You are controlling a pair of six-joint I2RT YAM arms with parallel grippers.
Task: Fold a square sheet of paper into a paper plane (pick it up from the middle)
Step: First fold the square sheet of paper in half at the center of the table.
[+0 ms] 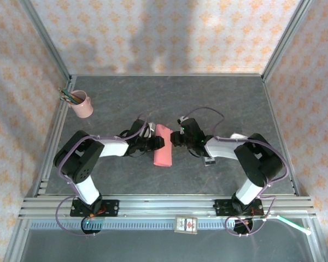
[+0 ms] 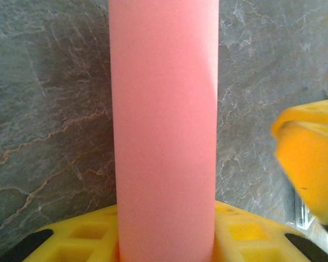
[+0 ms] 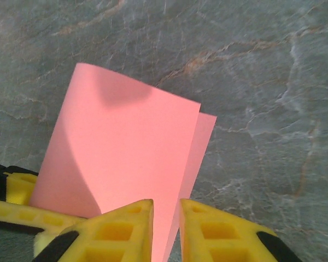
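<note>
The square sheet of paper is salmon pink and bent over on itself into a loose curved fold, held above the grey table at its middle. My left gripper comes in from the left. In the left wrist view the paper rises as a rounded band with my left gripper part open around it, a yellow finger on each side. My right gripper comes in from the right. In the right wrist view the doubled paper runs into my right gripper, whose jaws stand slightly apart, with a slit of table beside the right finger.
A pink pencil cup stands at the back left. A small tan-framed card lies on the near rail between the arm bases. Metal frame posts and patterned walls close in the table on three sides.
</note>
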